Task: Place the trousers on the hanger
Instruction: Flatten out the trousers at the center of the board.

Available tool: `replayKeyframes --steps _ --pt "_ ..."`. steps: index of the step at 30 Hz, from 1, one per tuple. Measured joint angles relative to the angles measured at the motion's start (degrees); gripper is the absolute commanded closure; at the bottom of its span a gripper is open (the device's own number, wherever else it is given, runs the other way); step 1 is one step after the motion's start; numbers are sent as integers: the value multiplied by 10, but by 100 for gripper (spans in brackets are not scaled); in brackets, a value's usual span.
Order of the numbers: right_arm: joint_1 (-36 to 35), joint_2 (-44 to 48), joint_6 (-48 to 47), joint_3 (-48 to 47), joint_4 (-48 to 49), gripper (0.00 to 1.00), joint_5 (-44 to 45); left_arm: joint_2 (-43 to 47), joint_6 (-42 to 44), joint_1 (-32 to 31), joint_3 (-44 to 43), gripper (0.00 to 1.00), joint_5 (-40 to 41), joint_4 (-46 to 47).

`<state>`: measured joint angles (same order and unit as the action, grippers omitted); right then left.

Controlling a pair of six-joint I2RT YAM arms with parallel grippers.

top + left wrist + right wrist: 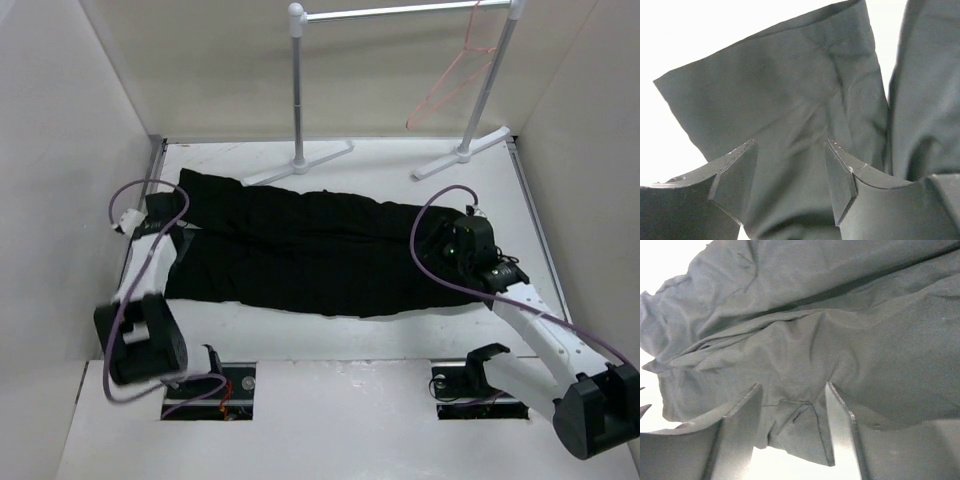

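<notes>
Trousers (pixel 300 250) lie flat across the worktop (pixel 330 335), not yet lifted; the hanger (pixel 452 85) hangs bare on the rail (pixel 400 12) at far right, well apart. We see the left tool (pixel 791 147) spread over a leg hem and the right tool (pixel 792 390) spread over the other end, prob. the waist. Nothing's gripped; fetching the hanger & draping are all left to do

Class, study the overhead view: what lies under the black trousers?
The trousers lie spread flat on the white table, which shows around their edges. The tabletop directly beneath is covered by fabric, so anything else there cannot be seen.
</notes>
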<state>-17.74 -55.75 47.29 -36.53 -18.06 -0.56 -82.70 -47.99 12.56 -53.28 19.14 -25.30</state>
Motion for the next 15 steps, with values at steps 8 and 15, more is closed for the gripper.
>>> replayKeyframes --steps 8,15 --pt "-19 54 -11 12 -21 49 -19 252 0 114 153 47 -24 -62" --pt "-15 84 -14 37 -65 78 -29 210 0 207 229 43 -77 -45"
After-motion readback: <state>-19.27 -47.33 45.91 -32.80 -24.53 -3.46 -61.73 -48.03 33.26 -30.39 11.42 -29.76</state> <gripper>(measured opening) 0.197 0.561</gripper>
